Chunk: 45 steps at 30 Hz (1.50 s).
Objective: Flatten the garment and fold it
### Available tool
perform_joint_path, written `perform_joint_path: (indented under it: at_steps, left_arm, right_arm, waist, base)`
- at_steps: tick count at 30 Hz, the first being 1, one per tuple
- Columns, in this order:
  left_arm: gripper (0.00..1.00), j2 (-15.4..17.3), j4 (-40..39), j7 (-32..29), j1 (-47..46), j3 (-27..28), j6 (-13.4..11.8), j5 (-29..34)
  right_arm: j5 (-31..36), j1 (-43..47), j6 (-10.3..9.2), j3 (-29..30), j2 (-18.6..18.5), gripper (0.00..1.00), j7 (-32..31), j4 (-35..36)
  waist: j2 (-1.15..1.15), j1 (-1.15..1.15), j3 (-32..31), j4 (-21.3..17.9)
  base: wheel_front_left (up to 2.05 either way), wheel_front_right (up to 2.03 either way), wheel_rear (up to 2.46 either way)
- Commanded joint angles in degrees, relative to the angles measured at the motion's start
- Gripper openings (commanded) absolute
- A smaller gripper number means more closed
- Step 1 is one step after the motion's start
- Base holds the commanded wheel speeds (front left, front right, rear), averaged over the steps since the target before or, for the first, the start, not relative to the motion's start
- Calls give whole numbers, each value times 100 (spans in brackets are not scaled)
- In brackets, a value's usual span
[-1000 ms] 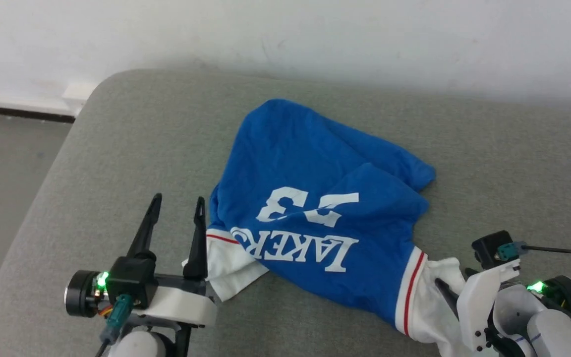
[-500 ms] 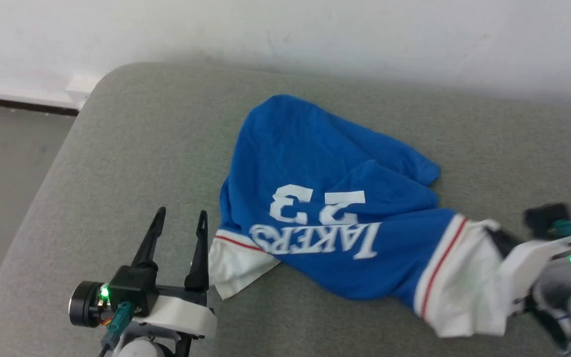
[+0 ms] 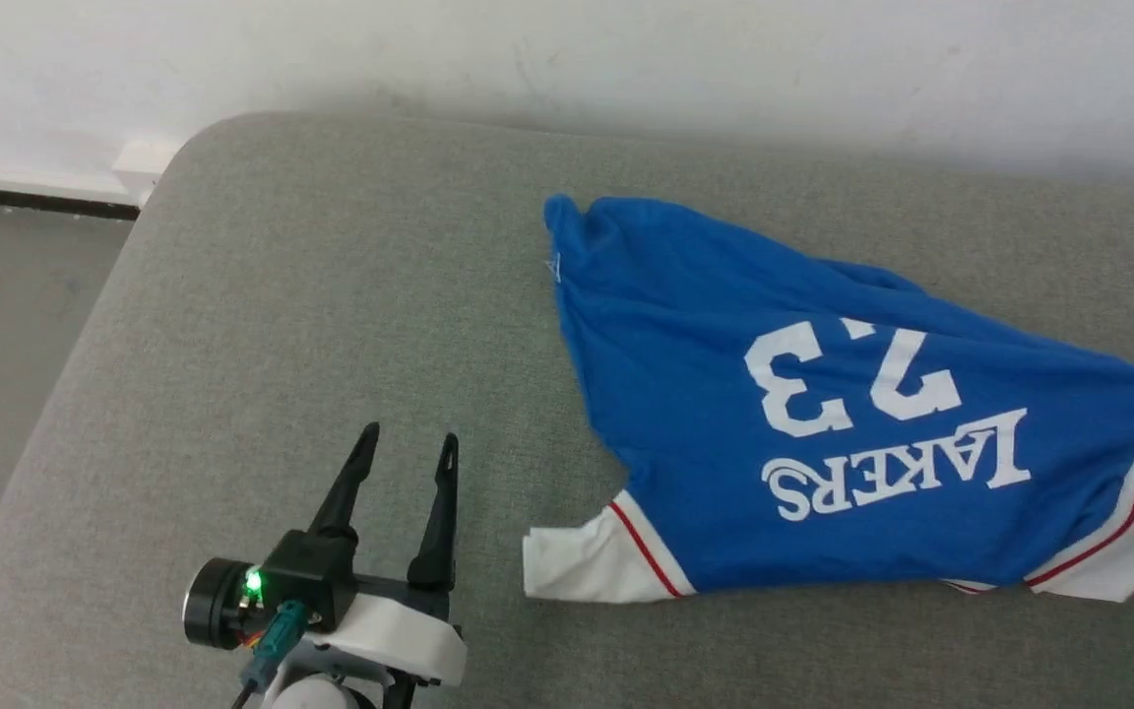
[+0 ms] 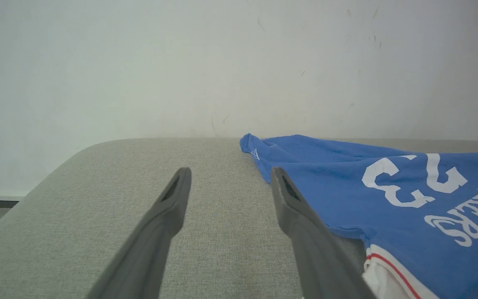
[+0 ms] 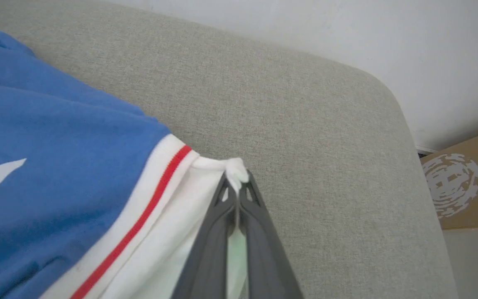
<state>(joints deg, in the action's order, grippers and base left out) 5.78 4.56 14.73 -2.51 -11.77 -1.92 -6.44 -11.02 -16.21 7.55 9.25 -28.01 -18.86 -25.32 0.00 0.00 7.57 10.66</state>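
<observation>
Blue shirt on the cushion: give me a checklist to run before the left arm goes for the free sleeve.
1. Right gripper shut on the garment's white sleeve: ok.
2. Left gripper open and empty: ok.
3. Free sleeve lying uncovered, apart from the left gripper: ok.
4. Garment flat: not ok, creased, far corner bunched.
5. Whole garment on the cushion: cannot tell, head view cuts it off.

garment (image 3: 685,394): soft matt knit cloth; flat white print.
cushion (image 3: 282,325): coarse grey woven fabric, matt.
wall (image 3: 626,59): white matt paint, faintly scuffed.
left gripper (image 3: 409,434): dark matt plastic fingers (image 4: 307,236), smooth white plastic housing.
box (image 5: 467,187): brown matt cardboard.
</observation>
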Motion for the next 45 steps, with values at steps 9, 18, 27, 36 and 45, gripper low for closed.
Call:
perform_joint_path:
  at_steps: [9,18,27,36,45]
  left_arm:
    - [100,63,432,-120,-51,-347,710,-268]
    - [100,965,322,-2094,-227,-1494,937,-1253]
    - [100,1732,142,-2811,-759,-1990,939,-1919]
    - [100,1897,330,-3014,-1045,-2400,940,-2132]
    - [0,2126,234,-2916,-1249,-2959,940,-2542]
  right_arm:
    - [271,-22,-6,-60,624,100,1204,-7]
    - [-35,1093,-6,-78,1560,100,2248,1497]
    - [-64,1690,-6,-79,2080,100,2345,2053]
    - [-82,1544,-6,-157,2041,100,2329,2010]
    - [3,1526,-6,-124,2070,100,2347,1884]
  waist:
    - [0,0,-131,-76]
    - [0,0,-207,-513]
    - [0,0,39,-828]
    - [0,0,151,-918]
    - [0,0,62,-819]
  base:
    - [0,0,0]
    - [0,0,0]
    - [0,0,0]
    - [0,0,0]
    - [0,0,0]
